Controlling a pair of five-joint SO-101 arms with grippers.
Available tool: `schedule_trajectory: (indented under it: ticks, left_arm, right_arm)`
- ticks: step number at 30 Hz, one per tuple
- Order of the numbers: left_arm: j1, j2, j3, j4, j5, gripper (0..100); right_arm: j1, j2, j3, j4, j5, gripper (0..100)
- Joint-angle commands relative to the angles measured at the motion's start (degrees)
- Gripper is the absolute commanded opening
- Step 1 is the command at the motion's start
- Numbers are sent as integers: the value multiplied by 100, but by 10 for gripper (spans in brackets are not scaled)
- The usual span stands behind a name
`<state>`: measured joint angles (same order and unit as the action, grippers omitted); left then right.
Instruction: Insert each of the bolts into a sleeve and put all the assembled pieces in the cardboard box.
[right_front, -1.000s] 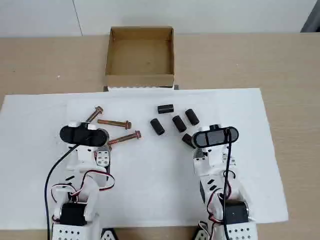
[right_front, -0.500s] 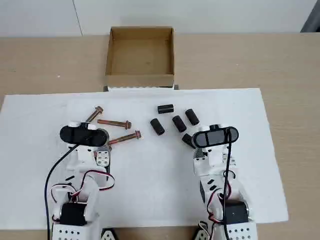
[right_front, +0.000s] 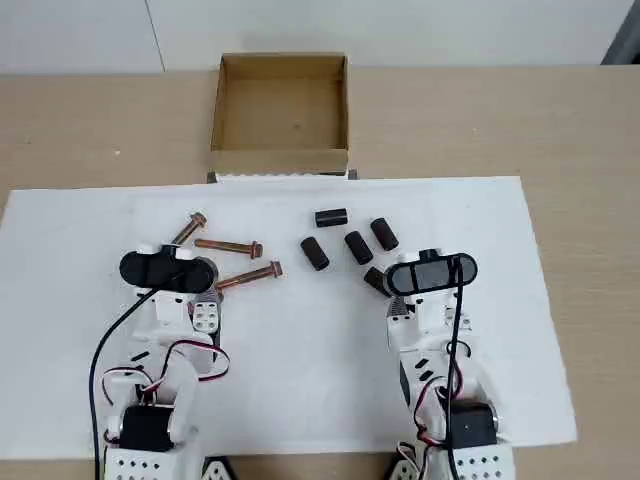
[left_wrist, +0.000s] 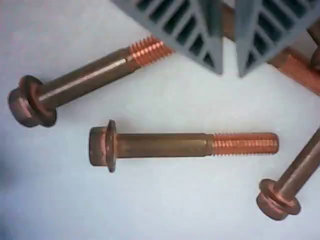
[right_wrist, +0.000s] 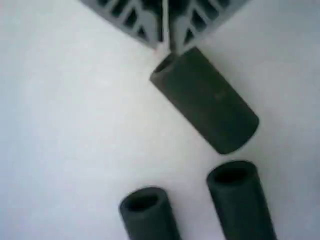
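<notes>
Several copper bolts lie on the white paper, among them one (right_front: 188, 228) at the far left, one (right_front: 229, 245) in the middle, one (right_front: 250, 276) nearest my left arm (right_front: 168, 271). My left gripper (left_wrist: 230, 70) hovers shut just above the bolts (left_wrist: 182, 145), its tips over the threaded end of one bolt (left_wrist: 85, 82). Several black sleeves (right_front: 358, 247) lie scattered ahead of my right arm (right_front: 430, 275). My right gripper (right_wrist: 165, 47) is shut, its tips at the end of the nearest sleeve (right_wrist: 205, 100). The cardboard box (right_front: 283, 158) stands empty at the back.
White paper (right_front: 300, 380) covers the table in front of both arms. Two more sleeves (right_wrist: 147, 212) (right_wrist: 240, 200) lie just beyond the nearest one. Bare wooden table (right_front: 560, 120) flanks the box on both sides.
</notes>
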<state>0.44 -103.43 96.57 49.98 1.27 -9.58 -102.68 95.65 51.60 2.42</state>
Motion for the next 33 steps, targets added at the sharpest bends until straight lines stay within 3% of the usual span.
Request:
schedule_trajectory:
  ticks: [1,9,14,21,29,33]
  left_arm:
    - [-9,-53,-22,44,9,5]
    - [18,-53,-22,44,-9,5]
    - [378,-70,-48,9,0,5]
    - [264,-44,-989,70,26,5]
    - [264,-35,-2352,1776,-9,5]
    - [18,-26,-2774,2224,-18,5]
  right_arm:
    - [4,-40,79,4,-9,3]
    - [4,-40,79,4,-9,3]
    - [4,-40,79,4,-9,3]
    - [4,-40,79,4,-9,3]
    - [4,-40,79,4,-9,3]
    - [4,-40,79,4,-9,3]
